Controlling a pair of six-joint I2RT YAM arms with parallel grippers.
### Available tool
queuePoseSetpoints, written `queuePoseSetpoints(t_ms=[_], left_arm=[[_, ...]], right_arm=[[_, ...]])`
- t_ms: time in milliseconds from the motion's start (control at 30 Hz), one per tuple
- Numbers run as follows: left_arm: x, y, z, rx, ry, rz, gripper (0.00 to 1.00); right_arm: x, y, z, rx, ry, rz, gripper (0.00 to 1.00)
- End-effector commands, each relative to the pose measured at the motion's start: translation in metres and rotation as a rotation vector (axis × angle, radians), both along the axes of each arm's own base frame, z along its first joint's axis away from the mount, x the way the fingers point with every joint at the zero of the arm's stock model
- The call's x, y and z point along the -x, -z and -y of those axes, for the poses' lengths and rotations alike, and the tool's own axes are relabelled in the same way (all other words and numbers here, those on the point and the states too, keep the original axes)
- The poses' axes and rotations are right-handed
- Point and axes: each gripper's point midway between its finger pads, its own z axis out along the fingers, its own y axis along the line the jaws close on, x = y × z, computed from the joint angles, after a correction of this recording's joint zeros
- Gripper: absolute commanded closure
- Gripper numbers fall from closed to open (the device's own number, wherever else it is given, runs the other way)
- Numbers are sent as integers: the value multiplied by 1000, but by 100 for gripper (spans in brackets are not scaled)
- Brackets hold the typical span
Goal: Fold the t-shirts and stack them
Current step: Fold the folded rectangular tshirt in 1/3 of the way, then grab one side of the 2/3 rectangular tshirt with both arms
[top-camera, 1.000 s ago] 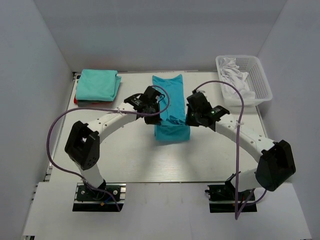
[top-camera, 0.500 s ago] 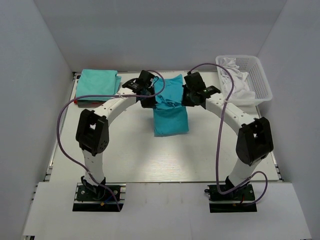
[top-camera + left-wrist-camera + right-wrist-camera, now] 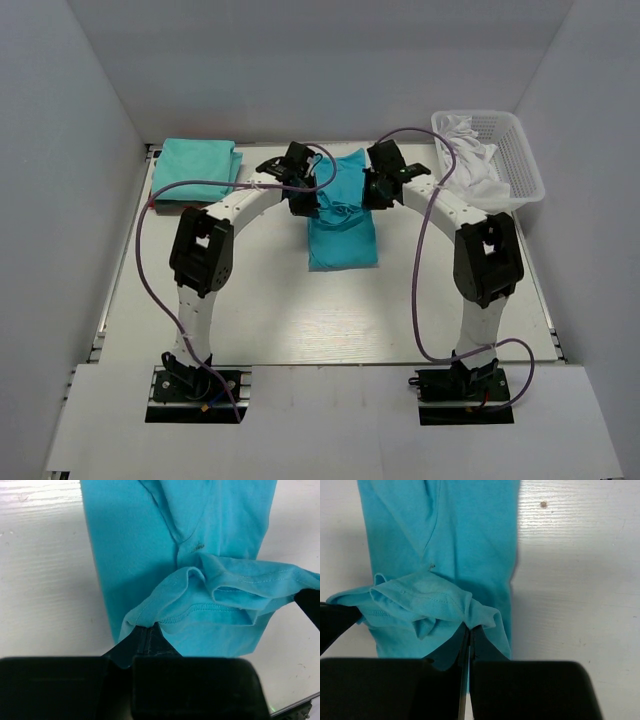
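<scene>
A bright turquoise t-shirt (image 3: 341,232) lies folded into a long strip in the middle of the table. My left gripper (image 3: 304,200) is shut on the left corner of its near hem (image 3: 150,617). My right gripper (image 3: 374,195) is shut on the right corner of that hem (image 3: 477,614). Both hold the hem lifted and doubled back over the strip's far half, with the edge bunched between them. A pale mint-teal folded t-shirt (image 3: 194,170) lies at the back left.
A white plastic basket (image 3: 525,160) with white cloth (image 3: 470,160) in it stands at the back right. Purple cables loop from both arms above the table. A red edge shows under the folded mint shirt.
Both grippers have carried the turquoise shirt's near hem toward the far side, doubling the strip over itself. The arms have stretched out farther from their bases.
</scene>
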Motion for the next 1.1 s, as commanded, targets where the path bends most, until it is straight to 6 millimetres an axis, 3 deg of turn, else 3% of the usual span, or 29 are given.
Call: queuePoseSetpoints(t_ms=[0, 33, 167, 200, 267, 300, 333, 367, 400, 500, 533, 567, 600, 633, 667, 700, 733, 767, 800, 900, 933, 967, 1000, 1033, 1067], left_arm=[[-14, -18, 2, 37, 5, 44, 100], [-17, -16, 2, 35, -9, 44, 100], [-26, -10, -3, 12, -33, 44, 100], [-31, -5, -8, 0, -57, 36, 91], [-38, -3, -13, -11, -72, 35, 61], [-43, -12, -10, 2, -72, 57, 49], [-47, -10, -11, -7, -79, 62, 26], [-51, -13, -14, -8, -80, 74, 14], [-59, -24, -11, 10, -81, 109, 2], [-66, -38, -14, 8, -61, 153, 0], [-67, -44, -17, 1, -72, 169, 0], [-59, -33, -27, -19, -79, 132, 0], [-53, -31, -32, -36, -88, 126, 0], [-45, -49, -36, -22, -89, 153, 0], [-38, -52, -42, -32, -98, 159, 0], [-16, -31, -54, -63, -111, 108, 0], [-10, -35, -57, -45, -122, 127, 0], [16, -35, -71, -56, -128, 125, 0], [27, -35, -75, -46, -141, 125, 0], [71, -31, -88, -12, -142, 107, 0], [85, -31, -79, 15, -114, 99, 0], [96, -23, -81, 19, -96, 85, 0], [103, -32, -75, 58, -71, 110, 0], [112, -33, -63, 124, -9, 99, 0], [113, -25, -59, 150, 6, 109, 0]], right_arm=[[-17, -15, -5, -33, -16, 36, 100], [-17, -5, -5, -32, -16, 13, 100], [-28, 6, -6, -38, -11, -7, 100], [-29, 9, -6, -45, 4, -17, 100], [-36, 13, -7, -53, 6, -15, 100], [-41, 9, -5, -57, 11, -5, 99], [-46, 5, -6, -65, 13, 13, 93], [-52, 2, -6, -67, 20, 26, 85], [-58, -6, -7, -76, 22, 49, 62], [-64, -27, -9, -100, 1, 77, 29], [-58, -32, -10, -93, -23, 82, 27], [-51, -45, -15, -127, -49, 90, 21], [-34, -21, -13, -109, -72, 34, 10], [-27, -33, -10, -130, -76, 51, 10], [-26, -40, -19, -172, -118, 92, 10], [-4, -47, -21, -214, -161, 97, 10], [11, -26, -16, -212, -167, 54, 10], [21, -21, -26, -251, -208, 58, 10], [31, -29, -32, -282, -252, 63, 10], [51, -13, -32, -263, -270, 12, 10], [61, 0, -27, -242, -251, -24, 10], [64, -4, -24, -245, -245, -18, 10], [66, -1, -20, -248, -231, -21, 10], [81, 9, -10, -240, -195, -51, 10], [84, 12, -4, -229, -176, -53, 10]])
